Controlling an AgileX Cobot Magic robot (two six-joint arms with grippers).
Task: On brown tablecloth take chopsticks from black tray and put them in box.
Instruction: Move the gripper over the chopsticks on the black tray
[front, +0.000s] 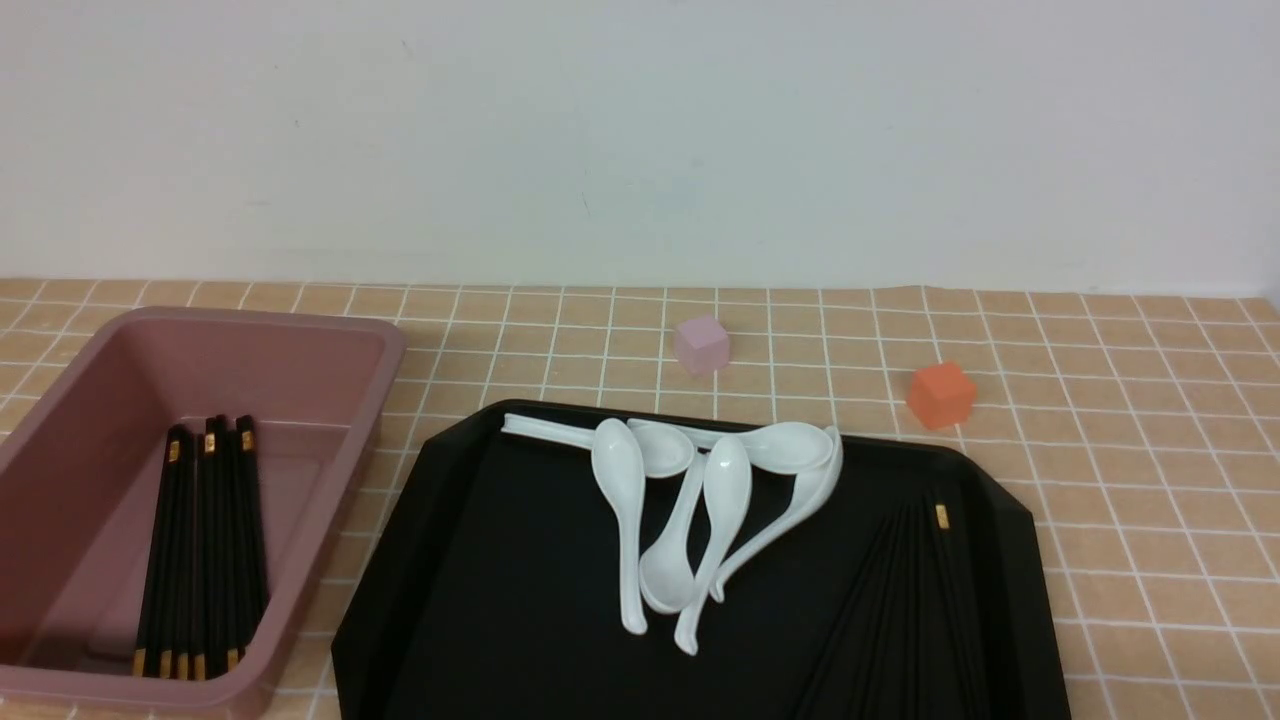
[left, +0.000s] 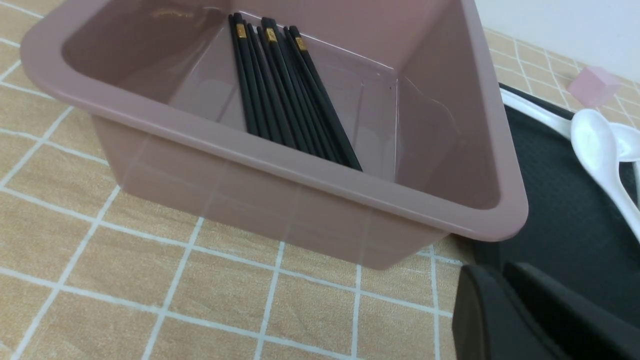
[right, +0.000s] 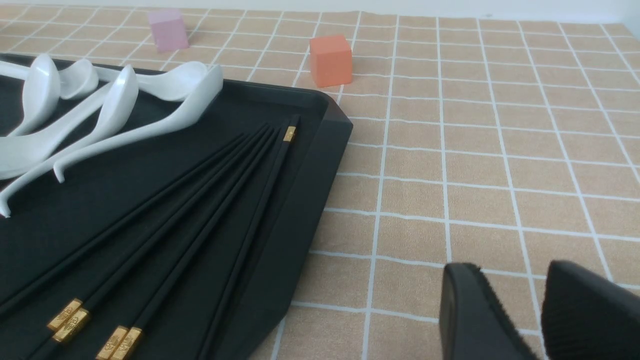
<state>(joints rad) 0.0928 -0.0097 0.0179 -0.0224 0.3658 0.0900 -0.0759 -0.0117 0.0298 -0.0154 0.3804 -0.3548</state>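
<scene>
Lying in black tray (right: 305, 215); chopsticks (right: 200, 240) apart from right tool (right: 515, 295).

Box (front: 340, 440): plastic, smooth, semi-gloss w/ soft highlights on rim. Tray (front: 520, 620): black, looks plastic, smooth, low sheen. Spoons (front: 620, 480): white, ceramic-look, v. glossy. Sticks (left: 280, 85): black, satin-matt, smooth; bands gold, metallic-look, shiny. Cloth (right: 415, 200): printed, matt, slightly mottled, fine grain. Cubes, pink (front: 702, 345) & orange (right: 330, 61): matt. Wall (front: 640, 140): smooth, mostly matt.
</scene>
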